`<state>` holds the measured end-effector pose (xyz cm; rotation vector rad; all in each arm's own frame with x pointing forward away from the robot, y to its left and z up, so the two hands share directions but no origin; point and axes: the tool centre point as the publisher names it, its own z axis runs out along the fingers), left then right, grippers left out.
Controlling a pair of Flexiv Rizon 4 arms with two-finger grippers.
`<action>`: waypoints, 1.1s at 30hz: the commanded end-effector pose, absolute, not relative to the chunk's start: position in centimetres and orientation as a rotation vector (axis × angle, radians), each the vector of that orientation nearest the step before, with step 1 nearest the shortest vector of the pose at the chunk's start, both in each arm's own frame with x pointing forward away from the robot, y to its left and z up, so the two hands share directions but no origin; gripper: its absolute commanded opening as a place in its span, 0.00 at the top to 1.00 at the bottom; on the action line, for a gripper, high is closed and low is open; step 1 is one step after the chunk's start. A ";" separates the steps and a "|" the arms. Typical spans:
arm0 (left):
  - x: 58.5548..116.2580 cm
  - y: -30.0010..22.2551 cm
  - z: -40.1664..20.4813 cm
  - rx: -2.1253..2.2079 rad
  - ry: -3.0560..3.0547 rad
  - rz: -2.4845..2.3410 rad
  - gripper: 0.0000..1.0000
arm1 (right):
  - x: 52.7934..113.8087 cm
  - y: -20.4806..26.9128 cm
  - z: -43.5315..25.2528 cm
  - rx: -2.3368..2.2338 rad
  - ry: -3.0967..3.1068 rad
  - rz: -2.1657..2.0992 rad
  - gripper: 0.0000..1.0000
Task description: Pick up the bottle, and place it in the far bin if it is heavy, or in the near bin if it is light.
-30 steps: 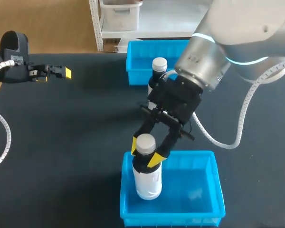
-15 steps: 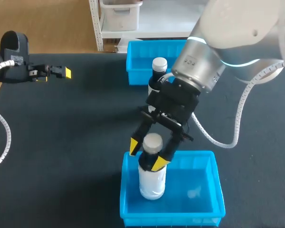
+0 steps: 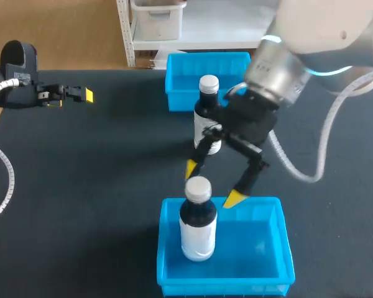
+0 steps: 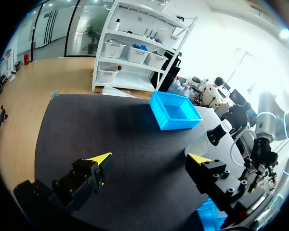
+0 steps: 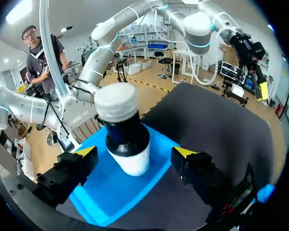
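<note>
My right gripper hangs spread just back from the bottle, which stands upright by the near bin's left wall. Its 2 tips are spread clear of the cap, so a lift is unlikely to topple it.

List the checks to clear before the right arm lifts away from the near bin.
1. Fingers of the right claw apart and off the bottle: ok; the right wrist view shows a gap on both sides.
2. The bottle upright inside the near bin: ok.
3. Room between the right arm and the second bottle, which stands in front of the far bin: cannot tell; they overlap in the head view.
4. The left claw open and well off to the left side of the table: ok.
5. The bottle light enough for the near bin: cannot tell.
</note>
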<state>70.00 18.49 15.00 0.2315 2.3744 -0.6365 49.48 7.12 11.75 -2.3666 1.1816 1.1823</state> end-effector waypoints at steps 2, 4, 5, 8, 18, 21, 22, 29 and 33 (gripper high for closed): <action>70.0 18.5 15.0 0.231 2.374 -0.636 0.00 | 52.2 1.8 12.3 -2.274 1.316 1.111 0.00; 70.0 18.5 15.0 0.231 2.374 -0.636 0.00 | 54.1 -0.1 12.4 -2.204 1.414 1.062 0.00; 70.0 18.5 15.0 0.231 2.374 -0.636 0.00 | 55.1 -1.0 12.4 -2.161 1.457 1.044 0.00; 70.0 18.5 15.0 0.231 2.374 -0.636 0.00 | 58.6 -3.5 12.6 -2.019 1.585 0.983 0.00; 70.0 18.5 15.0 0.231 2.374 -0.636 0.00 | 68.1 -6.3 12.8 -1.673 1.827 0.853 0.00; 70.0 18.5 15.0 0.231 2.374 -0.636 0.00 | 70.2 -5.6 13.1 -1.638 1.852 0.827 0.00; 70.0 18.5 15.0 0.231 2.374 -0.636 0.00 | 70.8 -5.3 13.2 -1.622 1.852 0.835 0.00; 70.0 18.5 15.0 0.231 2.374 -0.636 0.00 | 73.1 -2.6 13.9 -1.634 1.832 0.848 0.00; 70.0 18.5 15.0 0.231 2.374 -0.636 0.00 | 73.4 -1.1 13.9 -1.668 1.811 0.868 0.00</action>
